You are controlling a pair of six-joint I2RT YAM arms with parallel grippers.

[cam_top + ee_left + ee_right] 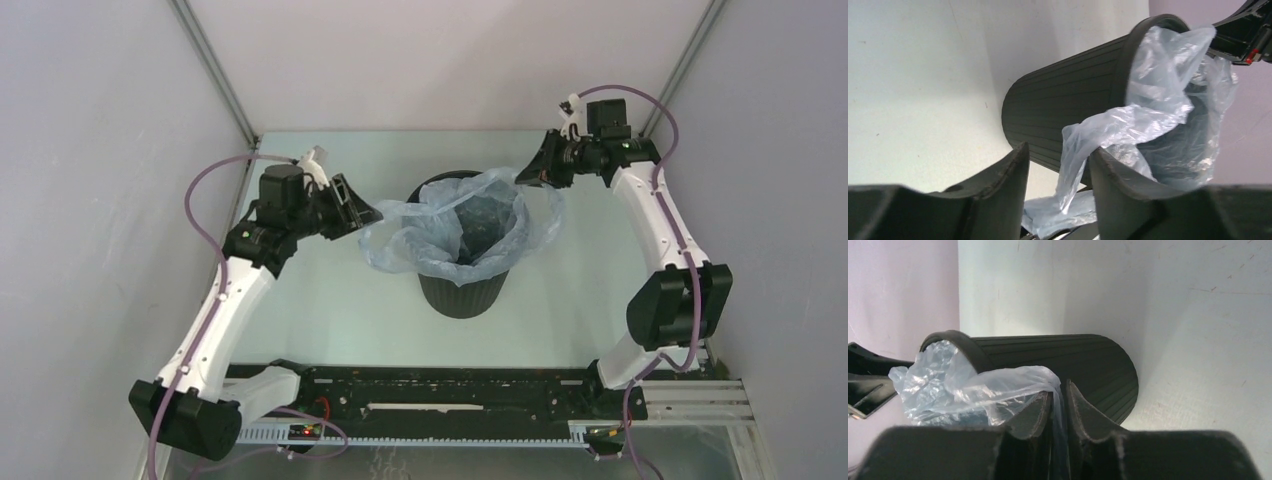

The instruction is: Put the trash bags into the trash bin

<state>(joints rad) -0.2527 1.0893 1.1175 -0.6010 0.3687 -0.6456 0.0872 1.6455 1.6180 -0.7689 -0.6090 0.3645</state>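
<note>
**Bag half over the rim, one claw gripping**

The trash bin (462,295) stands upright near the middle of the worktop (330,310), well apart from the enclosure walls, with bare surface all round its base. The trash bag (440,240) sits in the bin's mouth. Its pale blue film is folded outward over the near edge and the right side of the rim, and it bulges loosely past the rim on the left. A stretch of the black rim at the far left is uncovered.

The right claw (528,172) is at the far right edge of the rim. In the right wrist view, its fingers (1040,407) are pinched nearly together on a fold of the bag.

The left claw (362,212) hangs just beside the left side of the bin, level with the rim. It is open, and in its wrist view a strand of film runs down through the wide gap between the fingers (1013,170). Both arms reach in from the sides, leaving the space above the bin's mouth open.
</note>
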